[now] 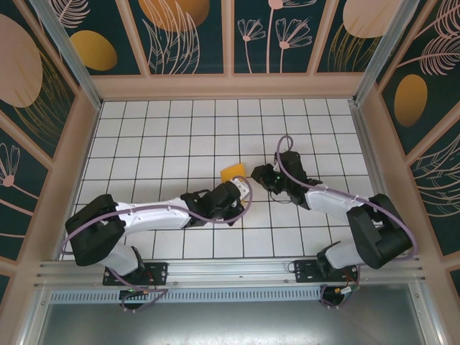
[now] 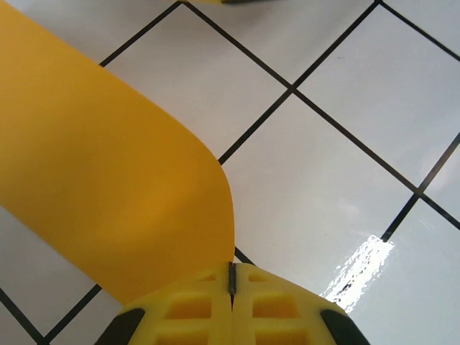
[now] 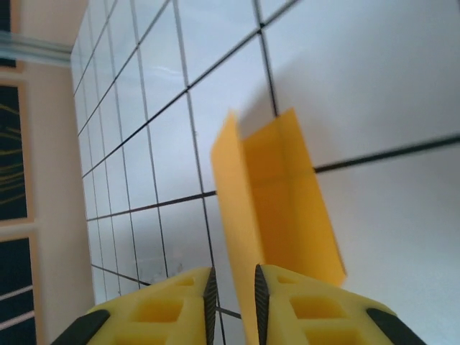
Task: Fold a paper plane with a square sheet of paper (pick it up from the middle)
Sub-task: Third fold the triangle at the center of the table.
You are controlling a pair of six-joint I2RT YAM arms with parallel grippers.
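Left gripper (image 2: 231, 279), bottom centre of its wrist view, jaws together on the curled sheet of paper (image 2: 108, 180) — a firm, low pinch should let the crease run true. Right gripper (image 3: 235, 291) a narrow slit apart, folded edge beyond the fingertips; square up before closing. Top view puts the sheet (image 1: 232, 172) at frame centre between both grippers; wrist views give jaw states it blurs.

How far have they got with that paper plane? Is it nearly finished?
Not nearly. Done: the orange-yellow paper has at least one crease, one flap standing up. In hand: the left fingers are shut on its edge, and the right fingers sit narrowly apart, short of the paper. Still to do: no sharp nose or wings show yet; most folds remain.
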